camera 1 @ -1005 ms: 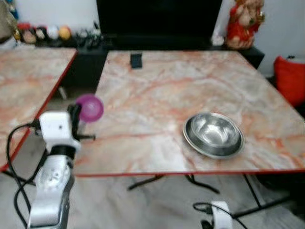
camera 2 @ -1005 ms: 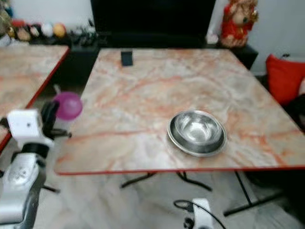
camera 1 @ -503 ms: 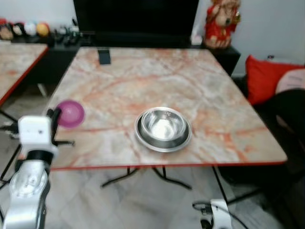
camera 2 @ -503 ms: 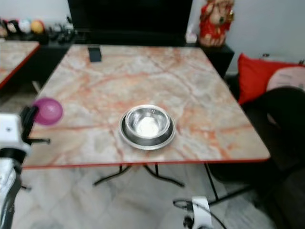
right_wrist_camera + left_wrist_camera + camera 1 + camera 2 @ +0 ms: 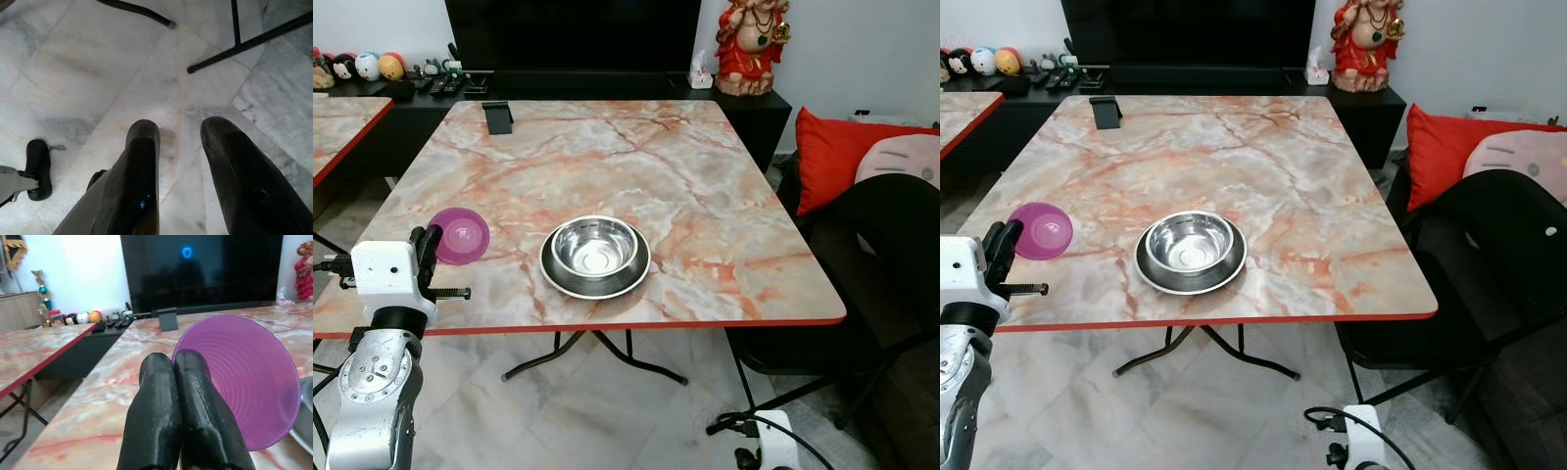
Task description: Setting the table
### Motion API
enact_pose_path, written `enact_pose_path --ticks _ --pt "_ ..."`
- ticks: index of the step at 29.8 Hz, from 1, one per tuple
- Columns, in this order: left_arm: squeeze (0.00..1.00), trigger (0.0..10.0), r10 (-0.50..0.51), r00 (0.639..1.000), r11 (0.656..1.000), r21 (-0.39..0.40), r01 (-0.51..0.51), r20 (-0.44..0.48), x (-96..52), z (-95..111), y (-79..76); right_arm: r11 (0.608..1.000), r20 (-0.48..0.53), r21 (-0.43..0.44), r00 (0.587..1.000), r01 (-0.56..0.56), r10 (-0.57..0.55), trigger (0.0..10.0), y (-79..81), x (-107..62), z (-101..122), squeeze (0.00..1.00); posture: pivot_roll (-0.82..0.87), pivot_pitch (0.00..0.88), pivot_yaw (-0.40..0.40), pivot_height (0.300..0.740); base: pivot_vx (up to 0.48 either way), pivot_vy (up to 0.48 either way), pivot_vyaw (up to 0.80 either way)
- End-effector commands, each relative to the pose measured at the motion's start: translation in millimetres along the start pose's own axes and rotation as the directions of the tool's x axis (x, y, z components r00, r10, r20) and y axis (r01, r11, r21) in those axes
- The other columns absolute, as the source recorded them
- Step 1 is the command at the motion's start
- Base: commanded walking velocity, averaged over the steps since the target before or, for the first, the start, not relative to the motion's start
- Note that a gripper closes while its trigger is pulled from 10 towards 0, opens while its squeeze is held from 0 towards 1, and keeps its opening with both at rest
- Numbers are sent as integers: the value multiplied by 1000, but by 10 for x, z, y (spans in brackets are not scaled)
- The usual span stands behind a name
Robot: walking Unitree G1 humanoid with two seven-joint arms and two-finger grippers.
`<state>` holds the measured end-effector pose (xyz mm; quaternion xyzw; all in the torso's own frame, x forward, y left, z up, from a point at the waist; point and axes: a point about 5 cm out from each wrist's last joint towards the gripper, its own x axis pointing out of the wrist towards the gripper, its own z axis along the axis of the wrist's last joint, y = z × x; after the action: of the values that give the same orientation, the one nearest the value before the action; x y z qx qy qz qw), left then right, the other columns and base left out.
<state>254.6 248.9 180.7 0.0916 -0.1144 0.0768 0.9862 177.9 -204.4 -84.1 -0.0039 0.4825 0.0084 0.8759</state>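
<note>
— Where is the small purple plastic bowl (image 5: 459, 235)?

— Pinched at its rim by the left gripper (image 5: 179, 363), whose black fingers are pressed together on it, over the near left edge of the marble-patterned table with red trim (image 5: 705, 196).

— And the other dishes?

— A round stainless steel bowl (image 5: 594, 254) sits near the table's front edge, just right of the purple one.

— The right gripper (image 5: 181, 134)?

— Hanging low over the pale marble floor (image 5: 88, 73), fingers spread apart, holding nothing.

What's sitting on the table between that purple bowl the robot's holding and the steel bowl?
Nothing: in the left eye view, bare marble tabletop separates the purple bowl, held by the left gripper, from the steel bowl.
</note>
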Motion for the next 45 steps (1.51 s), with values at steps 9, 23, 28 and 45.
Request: enact_pose_path --ticks 9,23,28,45 --pt "0 10000 1 1000 1000 -28 -1 22 46 66 9 1000 3 3 1000 7 -7 10000 -27 -2 18 0 24 0 -45 724 142 0 0" --pt "0 10000 -6 999 999 -48 8 33 74 91 -56 1000 5 2 1000 6 -6 10000 -32 -2 25 0 24 0 -50 724 281 0 0" --pt "0 10000 -9 999 999 -48 11 36 101 99 -61 1000 6 6 1000 6 -6 10000 -26 -1 24 0 20 0 -44 724 286 0 0" --pt "0 10000 -106 993 990 -103 100 -52 180 74 -136 1000 8 -4 1000 -1 1 10000 -28 0 41 0 19 0 -64 724 50 0 0"
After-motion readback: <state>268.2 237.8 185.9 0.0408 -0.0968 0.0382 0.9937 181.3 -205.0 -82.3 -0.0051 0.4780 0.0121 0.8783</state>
